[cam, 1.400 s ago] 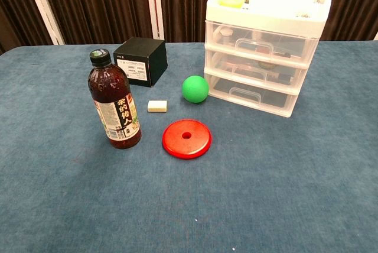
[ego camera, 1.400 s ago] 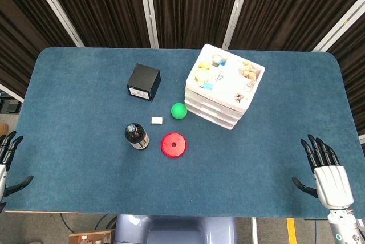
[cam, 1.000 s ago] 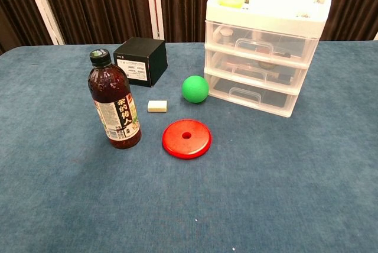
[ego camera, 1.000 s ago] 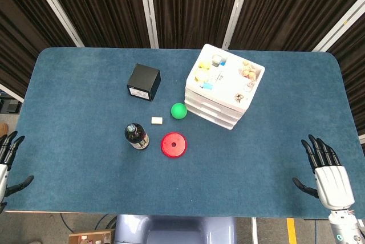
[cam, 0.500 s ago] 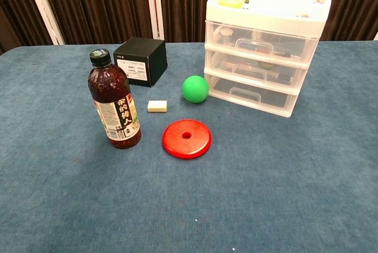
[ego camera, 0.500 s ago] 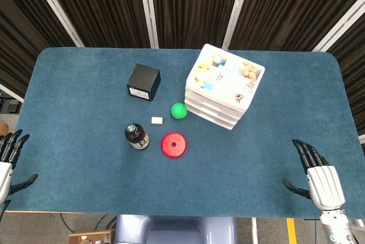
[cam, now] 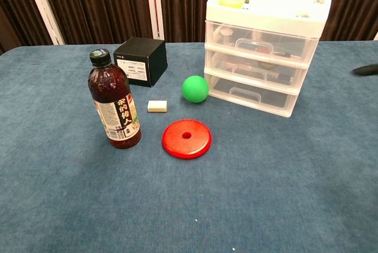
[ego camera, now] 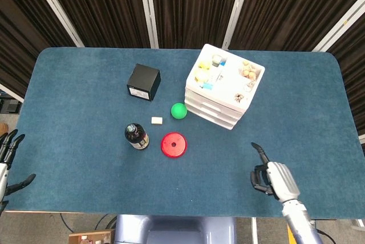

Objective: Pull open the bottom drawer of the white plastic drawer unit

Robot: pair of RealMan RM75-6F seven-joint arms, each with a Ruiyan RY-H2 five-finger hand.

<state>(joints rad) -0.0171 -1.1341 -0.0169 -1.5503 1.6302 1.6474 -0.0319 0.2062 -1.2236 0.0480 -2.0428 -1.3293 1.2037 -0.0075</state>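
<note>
The white plastic drawer unit point(ego camera: 223, 86) point(cam: 267, 40) stands at the back right of the blue table, small items on its lid. All three drawers look pushed in. The bottom drawer point(cam: 250, 95) has a clear handle on its front. My right hand point(ego camera: 270, 175) hovers over the table's near right part, turned on edge, holding nothing, well short of the unit. Only a dark fingertip point(cam: 365, 70) of it shows at the chest view's right edge. My left hand point(ego camera: 7, 158) hangs off the table's near left corner, fingers spread and empty.
A green ball point(cam: 195, 88) sits just left of the bottom drawer. A red disc point(cam: 186, 138), a dark sauce bottle point(cam: 114, 100), a small white block point(cam: 157, 106) and a black box point(cam: 140, 60) lie further left.
My right hand has moved from the table's near right corner leftward and forward over the table, turning on edge. Its fingertip now enters the chest view. The left hand has barely shifted.
</note>
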